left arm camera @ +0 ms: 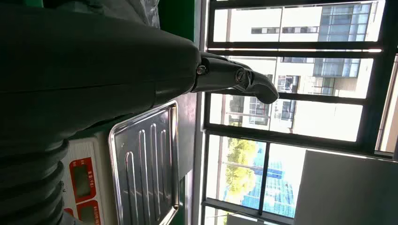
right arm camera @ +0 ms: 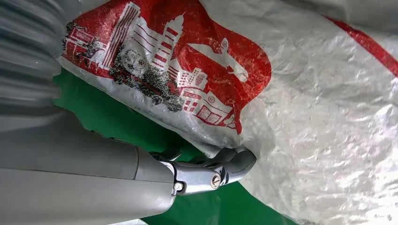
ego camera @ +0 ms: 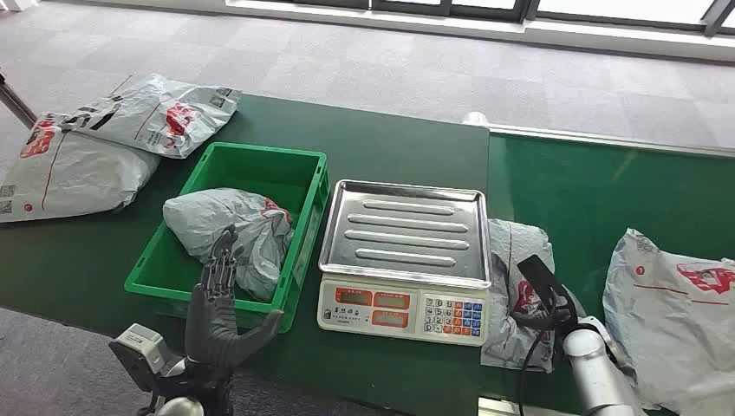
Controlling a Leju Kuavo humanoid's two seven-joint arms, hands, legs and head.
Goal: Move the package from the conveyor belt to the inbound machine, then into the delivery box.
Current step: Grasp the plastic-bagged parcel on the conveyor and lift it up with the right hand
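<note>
— Nearest the head camera, what do you see?

— Both arms coming up from below. On the left, the left hand (ego camera: 221,299) is raised in front of the green delivery box (ego camera: 308,165), fingers apart and pointing up, thumb stuck out toward the scale; it holds nothing. Its fingertips overlap the near part of a grey package in the box (ego camera: 221,217), but I cannot tell whether they touch it.

— And the right side?

— The right hand (ego camera: 542,295) is down on the grey package (ego camera: 511,247) lying on the green conveyor belt (ego camera: 607,191), just beside the right edge of the weighing scale (ego camera: 406,227). In the right wrist view, the thumb tip (right arm camera: 237,164) presses against the bag's crumpled edge by its red print (right arm camera: 187,61). Whether the fingers have closed round the bag, I cannot tell.

— So the package is on the belt?

— Yes, flat on the belt, not on the scale's steel tray, which is bare. The scale sits between box and belt.

— Anything else around?

— Another white bag (ego camera: 680,316) lies further right on the belt. Two more bags (ego camera: 104,143) are stacked on the table left of the box.
</note>
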